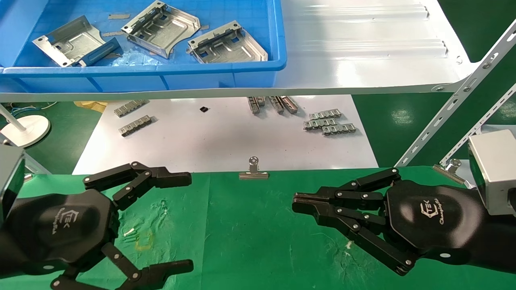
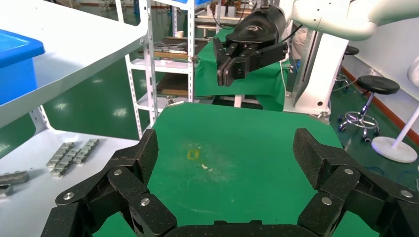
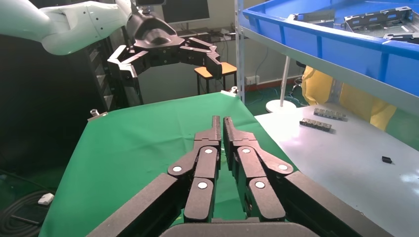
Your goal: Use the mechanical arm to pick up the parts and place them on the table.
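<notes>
Near edge, lower left of frame: my left gripper point(image 1: 189, 221) hovers over the green table point(image 1: 250, 241), fingers spread wide, holding nothing. Lower right: right gripper point(image 1: 296, 203) over the cloth, fingers pressed together, empty. Bare cloth between them. Past the table's far edge, white board point(image 1: 225, 137) with link strips point(image 1: 328, 123). Upper left: three parts point(image 1: 161, 28) lying in the blue bin point(image 1: 278, 44)
</notes>
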Controlling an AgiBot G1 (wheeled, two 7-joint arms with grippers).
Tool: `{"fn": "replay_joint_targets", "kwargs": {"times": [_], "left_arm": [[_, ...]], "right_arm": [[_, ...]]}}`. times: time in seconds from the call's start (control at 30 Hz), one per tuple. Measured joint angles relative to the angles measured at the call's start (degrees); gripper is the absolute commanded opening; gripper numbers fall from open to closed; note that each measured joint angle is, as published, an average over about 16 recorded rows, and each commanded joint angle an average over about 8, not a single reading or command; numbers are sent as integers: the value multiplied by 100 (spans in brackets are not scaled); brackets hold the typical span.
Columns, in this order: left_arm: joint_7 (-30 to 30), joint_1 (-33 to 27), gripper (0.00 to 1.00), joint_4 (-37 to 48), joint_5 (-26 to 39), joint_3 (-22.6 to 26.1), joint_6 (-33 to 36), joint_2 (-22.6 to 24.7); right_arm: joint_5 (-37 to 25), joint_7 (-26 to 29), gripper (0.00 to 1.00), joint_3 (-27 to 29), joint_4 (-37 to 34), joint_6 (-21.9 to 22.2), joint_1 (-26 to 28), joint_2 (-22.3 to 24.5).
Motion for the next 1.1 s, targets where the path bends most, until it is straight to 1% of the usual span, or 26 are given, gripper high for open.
{"fn": "replay_joint_targets", "kwargs": {"times": [0.37,0.57,0.7,0.83,0.93,1.1], "left_arm": [[-11,-34,100,-6,3,-6,-4,-7],[-73,-356,100,88,109,-1,-37,10],[-108,-854,100,368,327,43,-94,103],[-88,-1592,100,921,708,152,-182,309],[-15,-2241,100,1533,1094,285,-272,543],[216,-3314,100,2798,1809,568,-507,1042]], "right_arm": [[0,0,0,0,0,0,0,0],[0,0,0,0,0,0,0,0],[0,0,0,0,0,0,0,0],[0,0,0,0,0,0,0,0],[0,0,0,0,0,0,0,0],[0,0,0,0,0,0,0,0]]}}
